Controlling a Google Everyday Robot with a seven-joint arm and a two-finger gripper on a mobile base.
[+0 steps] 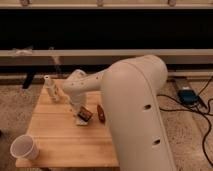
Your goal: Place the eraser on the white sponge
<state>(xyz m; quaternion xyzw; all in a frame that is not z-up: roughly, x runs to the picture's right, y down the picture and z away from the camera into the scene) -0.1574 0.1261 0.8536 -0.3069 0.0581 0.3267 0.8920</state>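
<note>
The eraser point(86, 114), a small dark block with an orange marking, rests tilted on the white sponge point(80, 121), a thin off-white pad near the middle of the wooden table point(55, 135). My gripper point(78, 107) comes down from the bulky white arm point(135, 110) and ends right at the eraser's upper left edge. The arm hides part of the contact between gripper and eraser.
A slim red-brown object point(100, 113) lies just right of the eraser, close to the arm. A small white bottle point(50, 88) stands at the table's back left. A white cup point(24, 148) stands at the front left corner. Cables and a blue box point(187, 95) lie on the floor to the right.
</note>
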